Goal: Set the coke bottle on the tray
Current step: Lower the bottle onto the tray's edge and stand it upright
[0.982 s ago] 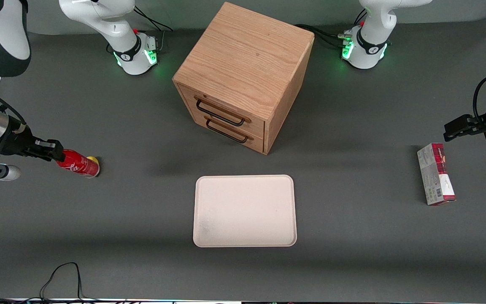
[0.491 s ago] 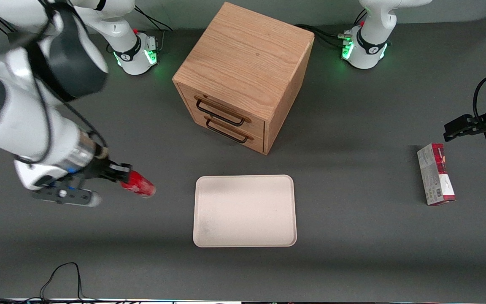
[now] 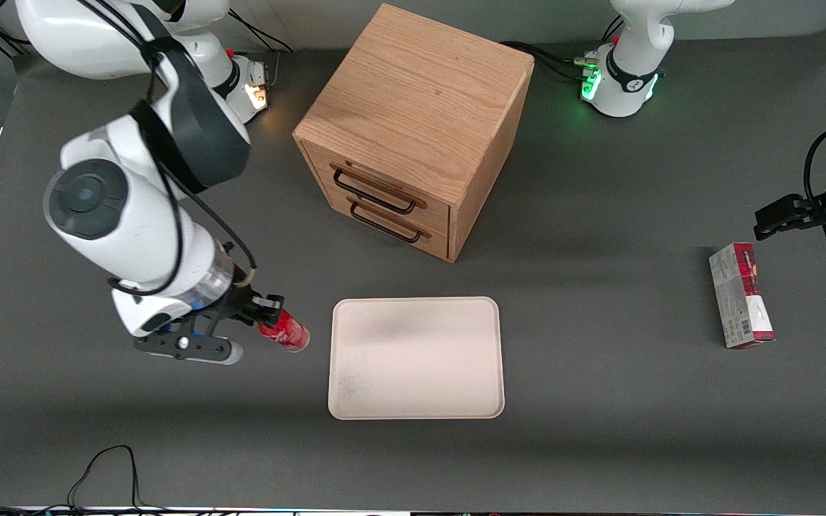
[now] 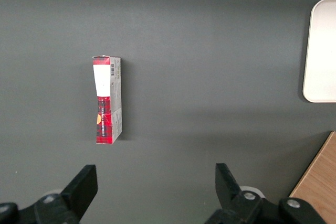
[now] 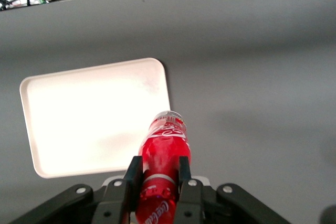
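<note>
White right arm [image 3: 133,215], black joints, black hand [image 3: 269,315].

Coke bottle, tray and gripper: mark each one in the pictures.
coke bottle [image 3: 285,333], front view, on its red body, held in the air beside the tray.
tray [image 3: 416,398], front view, on its bare floor near the rim.
gripper [image 5: 157,174], right wrist view, between its fingertips, shut on the bottle.

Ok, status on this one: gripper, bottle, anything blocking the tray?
Gripper shut on coke bottle, held off the table beside the tray. Bottle not yet over tray. Nothing on the tray; path looks open.
</note>
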